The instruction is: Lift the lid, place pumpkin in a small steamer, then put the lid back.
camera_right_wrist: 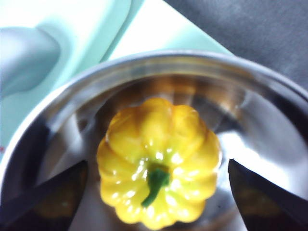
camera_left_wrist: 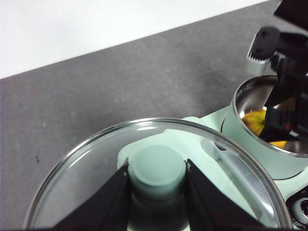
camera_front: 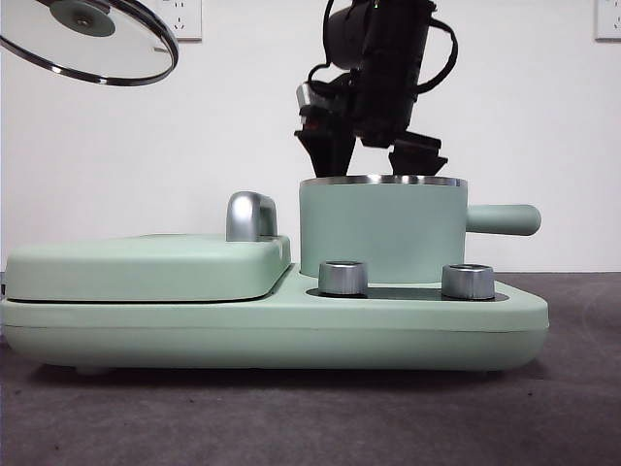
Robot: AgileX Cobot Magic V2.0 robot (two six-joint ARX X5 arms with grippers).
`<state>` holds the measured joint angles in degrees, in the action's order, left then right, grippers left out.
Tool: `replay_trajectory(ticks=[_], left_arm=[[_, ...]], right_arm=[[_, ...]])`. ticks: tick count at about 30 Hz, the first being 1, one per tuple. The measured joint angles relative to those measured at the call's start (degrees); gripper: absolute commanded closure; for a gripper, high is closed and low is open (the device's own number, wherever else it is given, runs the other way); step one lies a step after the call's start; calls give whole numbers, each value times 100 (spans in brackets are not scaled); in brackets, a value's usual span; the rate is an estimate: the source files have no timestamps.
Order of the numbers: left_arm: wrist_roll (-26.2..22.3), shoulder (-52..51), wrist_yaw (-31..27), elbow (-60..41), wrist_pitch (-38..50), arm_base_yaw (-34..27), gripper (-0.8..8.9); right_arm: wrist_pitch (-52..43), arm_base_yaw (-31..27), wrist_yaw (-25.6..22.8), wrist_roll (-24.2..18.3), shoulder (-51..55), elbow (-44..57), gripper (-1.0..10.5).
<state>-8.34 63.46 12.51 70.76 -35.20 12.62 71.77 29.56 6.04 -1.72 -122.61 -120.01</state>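
Right claw (camera_right_wrist: 156, 192) spread wide, jaws clear on either side of the pumpkin (camera_right_wrist: 159, 185), touching nothing. Hangs over the small steamer (camera_front: 381, 233), tips dipping just inside its steel rim, arm dropping in from above. Pumpkin resting on the shiny floor of the pot, stem up. Left claw (camera_left_wrist: 158, 185) clamped on the mint knob of the lid (camera_left_wrist: 159, 178), holding it tilted, high and well off beside the steamer, above the dark bench (camera_left_wrist: 120, 86).
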Motion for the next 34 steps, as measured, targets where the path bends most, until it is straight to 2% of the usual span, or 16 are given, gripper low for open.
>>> replay_trajectory(ticks=[7,13,21,25,30,34], left_arm=[[0,0,0,0,7,0,804],[0,0,0,0,26,0,804],[0,0,7,0,26,0,804],[2,0,256,0,28,2,804],[9,37,385,0,92,157,804],[20,144,385,0,299,413,804]], right_arm=[[-380,0,15,0,1405,46,518],[-774,7,39,0,2258,804,524],[-2109,11,-2,4,3904,2809,537],[-2691,11,-7,48,4795,3880,538],[-3163,13,-286,72,5851,5149,583],[-3351,13,-304,179,6752,6059,583]])
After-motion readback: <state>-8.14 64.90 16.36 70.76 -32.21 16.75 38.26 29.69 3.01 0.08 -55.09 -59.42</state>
